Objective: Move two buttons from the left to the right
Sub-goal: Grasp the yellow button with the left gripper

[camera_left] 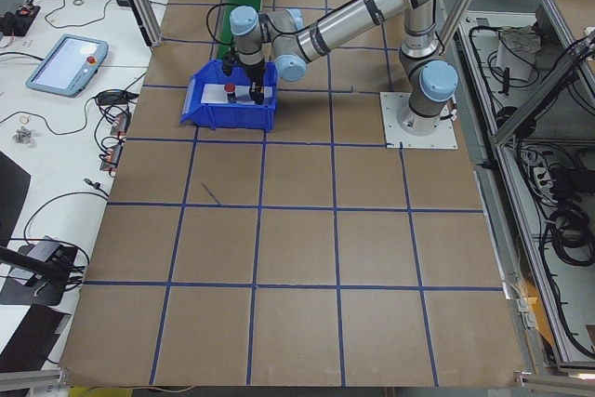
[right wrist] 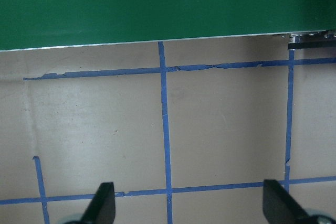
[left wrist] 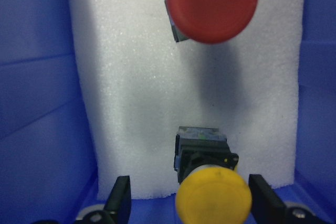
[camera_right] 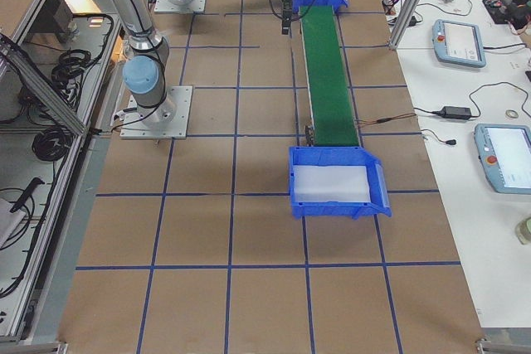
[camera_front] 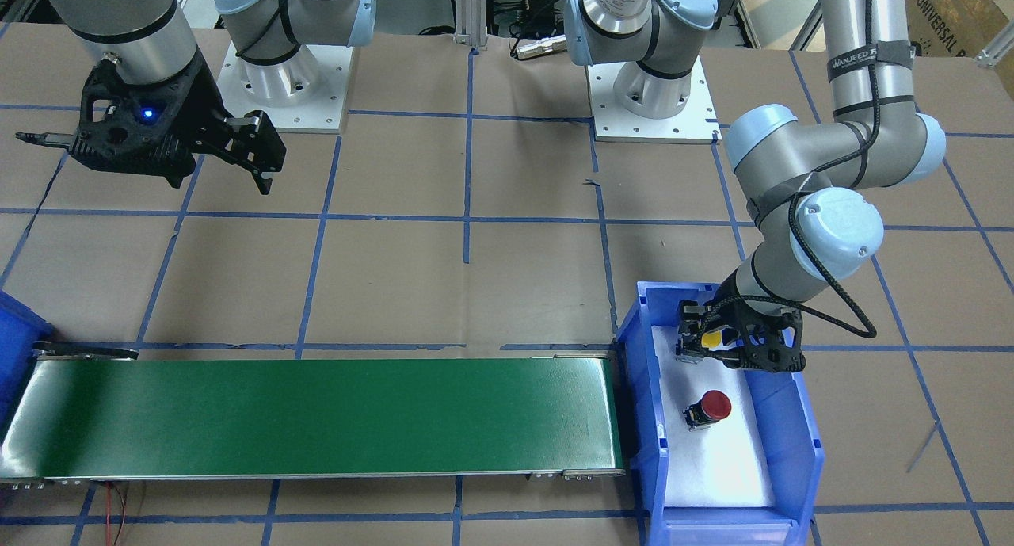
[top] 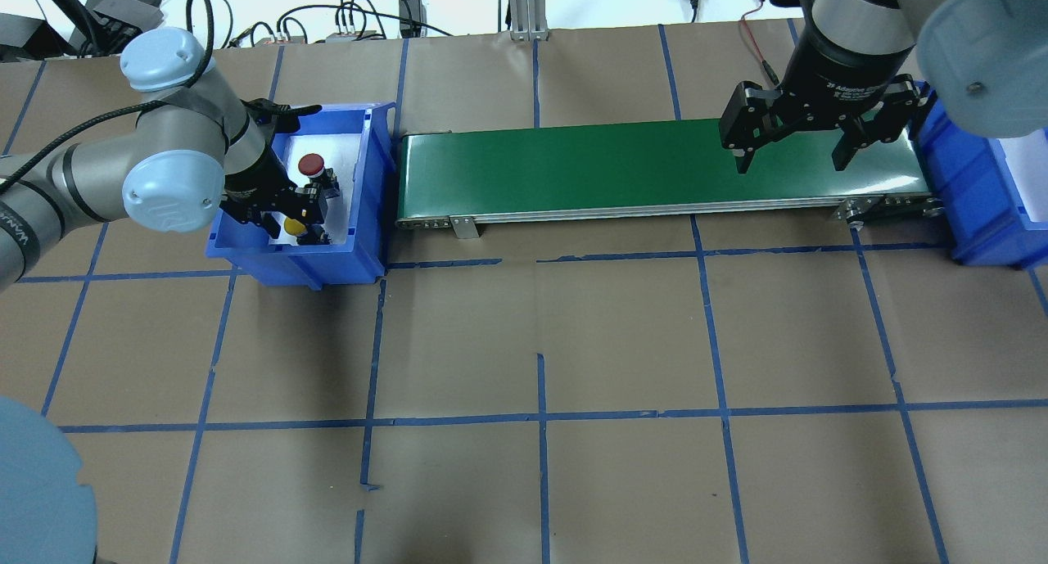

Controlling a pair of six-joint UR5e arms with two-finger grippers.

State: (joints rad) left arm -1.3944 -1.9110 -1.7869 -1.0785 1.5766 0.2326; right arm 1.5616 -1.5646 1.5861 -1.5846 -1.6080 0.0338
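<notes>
The yellow button (left wrist: 212, 195) lies on white foam in the blue bin (top: 360, 245) on my left side, its cap toward the camera. My left gripper (left wrist: 191, 205) is lowered into that bin and stands open, one finger on each side of the yellow button (camera_front: 713, 338). The red button (left wrist: 212, 3) sits farther along the foam, apart from the fingers, as the front-facing view also shows the red button (camera_front: 715, 405). My right gripper (top: 790, 159) hangs open and empty above the table by the belt's right end.
A green conveyor belt (top: 614, 167) runs between the left bin and a second blue bin (top: 974, 212) at the right end. That second bin (camera_right: 332, 184) holds only a white foam pad. Brown paper with blue tape lines covers the table (top: 540, 343).
</notes>
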